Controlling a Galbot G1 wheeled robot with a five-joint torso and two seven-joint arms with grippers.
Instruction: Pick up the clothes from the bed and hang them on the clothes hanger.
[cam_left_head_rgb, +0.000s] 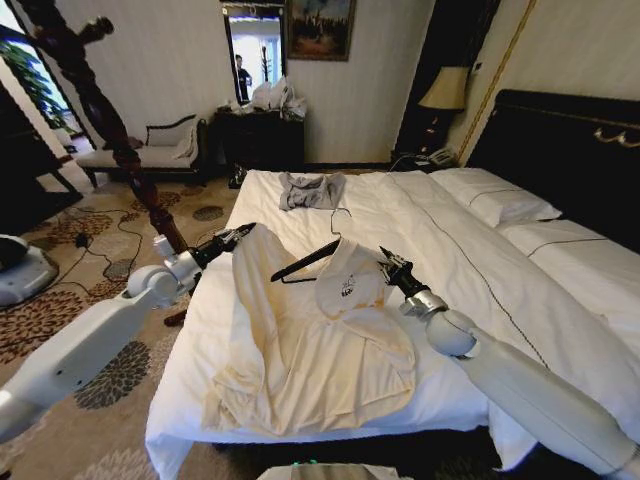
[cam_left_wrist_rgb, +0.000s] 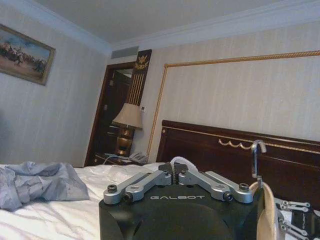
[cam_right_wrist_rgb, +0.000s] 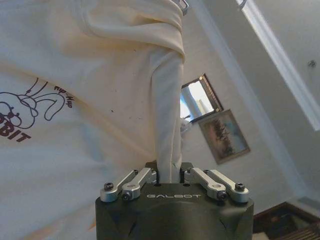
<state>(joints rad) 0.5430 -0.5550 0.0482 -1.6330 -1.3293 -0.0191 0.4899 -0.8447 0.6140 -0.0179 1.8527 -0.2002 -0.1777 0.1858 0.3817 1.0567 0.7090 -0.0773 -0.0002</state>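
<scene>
The clothes (cam_left_head_rgb: 310, 340), a large cream garment with a small dark emblem (cam_left_head_rgb: 347, 288), lie on the bed (cam_left_head_rgb: 450, 235) with the upper part raised. A thin dark clothes hanger (cam_left_head_rgb: 305, 262) sits inside the collar, its wire hook pointing toward the far end of the bed. My left gripper (cam_left_head_rgb: 243, 233) is shut on the garment's left shoulder edge. My right gripper (cam_left_head_rgb: 383, 255) is shut on the right shoulder. The right wrist view has a cream fold (cam_right_wrist_rgb: 167, 100) pinched in that gripper (cam_right_wrist_rgb: 169, 172). In the left wrist view, the hanger's hook (cam_left_wrist_rgb: 256, 152) stands beyond the left gripper (cam_left_wrist_rgb: 173, 169).
A small grey garment (cam_left_head_rgb: 310, 190) lies farther up the bed. A dark wooden coat stand (cam_left_head_rgb: 100, 110) rises left of the bed, above patterned carpet. The black headboard (cam_left_head_rgb: 570, 150) and pillows are at the right. A chaise (cam_left_head_rgb: 150, 145) and a dark dresser (cam_left_head_rgb: 260, 135) stand by the far wall.
</scene>
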